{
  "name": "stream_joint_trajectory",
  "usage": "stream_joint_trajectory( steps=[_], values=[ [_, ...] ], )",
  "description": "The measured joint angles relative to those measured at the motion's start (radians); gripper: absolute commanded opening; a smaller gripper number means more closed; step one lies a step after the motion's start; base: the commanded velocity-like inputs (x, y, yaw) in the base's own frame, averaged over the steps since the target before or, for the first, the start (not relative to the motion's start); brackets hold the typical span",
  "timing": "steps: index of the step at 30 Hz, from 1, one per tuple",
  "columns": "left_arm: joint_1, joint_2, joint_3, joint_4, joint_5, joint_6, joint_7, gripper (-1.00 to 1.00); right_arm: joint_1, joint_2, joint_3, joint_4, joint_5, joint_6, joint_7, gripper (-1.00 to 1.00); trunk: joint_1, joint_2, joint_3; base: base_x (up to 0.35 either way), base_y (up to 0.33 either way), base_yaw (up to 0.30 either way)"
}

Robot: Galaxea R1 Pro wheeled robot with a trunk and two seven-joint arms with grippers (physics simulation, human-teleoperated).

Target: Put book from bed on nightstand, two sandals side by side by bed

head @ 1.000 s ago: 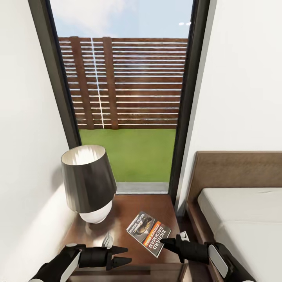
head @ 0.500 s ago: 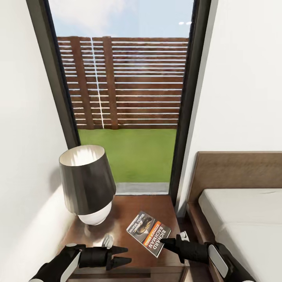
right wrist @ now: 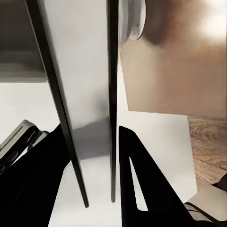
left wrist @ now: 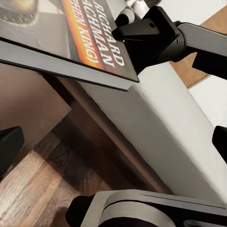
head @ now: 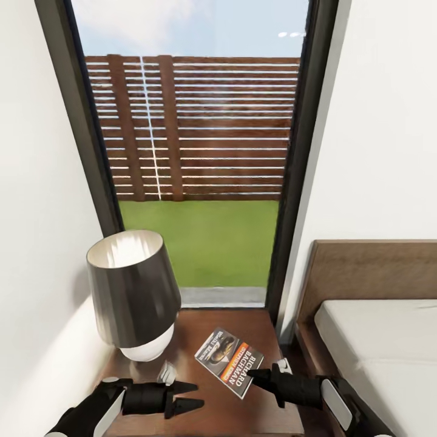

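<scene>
Left gripper (head: pixel 187 394) hovered over near nightstand (head: pixel 200 419) edge, jaws spread, empty. Lamp (head: pixel 133 294) far left. Book (head: pixel 229 361) over nightstand, right gripper (head: pixel 255 376) pinching its near-right corner. Bed (head: pixel 388 352) right. View shifted; book unmoved, release pending.

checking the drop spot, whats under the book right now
The book is over the nightstand top, near the lamp, its near corner in the right gripper. Whether it rests flat cannot be told; the wood beneath is covered.

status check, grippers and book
Right gripper shut on book, above the nightstand. Left gripper open, empty. Lamp close beside.
</scene>
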Motion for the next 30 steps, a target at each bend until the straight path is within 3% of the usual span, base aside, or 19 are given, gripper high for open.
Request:
stream_joint_trajectory(
  steps=[16, 30],
  values=[
    [0.0, 0.0, 0.0, 0.0, 0.0, 0.001, 0.001, 1.0, 0.0, 0.002, 0.0, -0.002, -0.002, 0.0, 0.001, -1.0, 0.0, 0.0, 0.0, 0.053, 0.034, 0.0],
    [0.0, 0.0, 0.0, 0.0, -0.001, 0.002, 0.001, 1.0, 0.0, 0.001, 0.0, -0.002, -0.002, 0.0, 0.001, -1.0, 0.054, -0.098, -0.044, 0.0, 0.0, 0.0]
  ],
)
